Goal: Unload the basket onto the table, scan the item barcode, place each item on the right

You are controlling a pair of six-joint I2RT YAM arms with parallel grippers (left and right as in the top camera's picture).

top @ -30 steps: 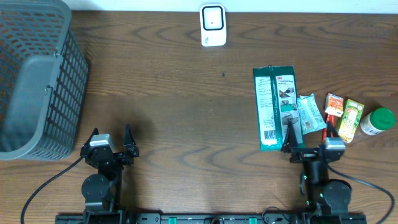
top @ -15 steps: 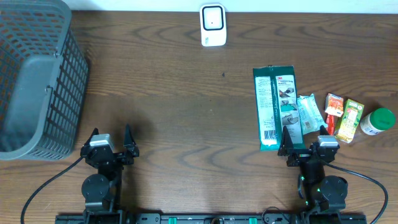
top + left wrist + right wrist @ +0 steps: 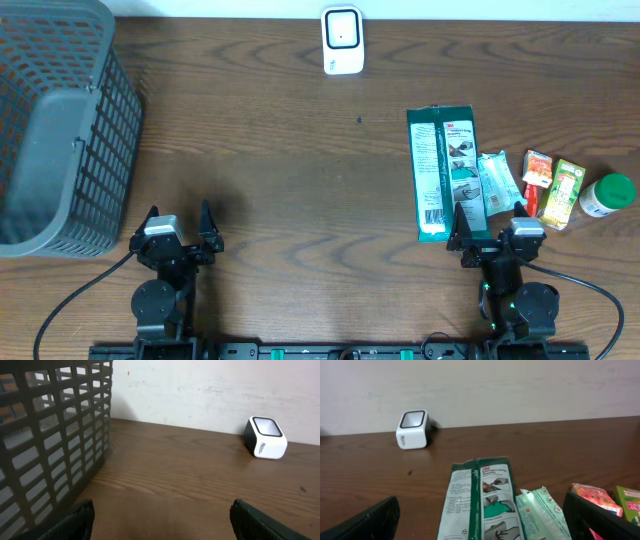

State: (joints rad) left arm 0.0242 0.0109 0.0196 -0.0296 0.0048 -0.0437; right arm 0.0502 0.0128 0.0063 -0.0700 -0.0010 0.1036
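Note:
A long green 3M package point(image 3: 443, 172) lies flat right of centre, its near end just ahead of my right gripper point(image 3: 490, 228). From the right wrist the package point(image 3: 480, 500) runs between the wide-apart fingers of that gripper point(image 3: 481, 510), which is open and holds nothing. The white scanner point(image 3: 341, 40) stands at the table's far edge, also visible from the left wrist point(image 3: 265, 437) and as the scanner point(image 3: 413, 429) at far left from the right wrist. My left gripper point(image 3: 179, 228) rests at the near left, open and empty, over bare wood point(image 3: 162, 510).
A pale green packet point(image 3: 497, 182), an orange packet point(image 3: 538, 170), a yellow-green carton point(image 3: 567, 193) and a green-lidded bottle point(image 3: 609, 194) lie right of the package. A grey mesh basket point(image 3: 55, 130) fills the far left, close beside the left arm point(image 3: 45, 445).
The right gripper shifted slightly left towards the green package's near end, then held still. The left arm has not moved.

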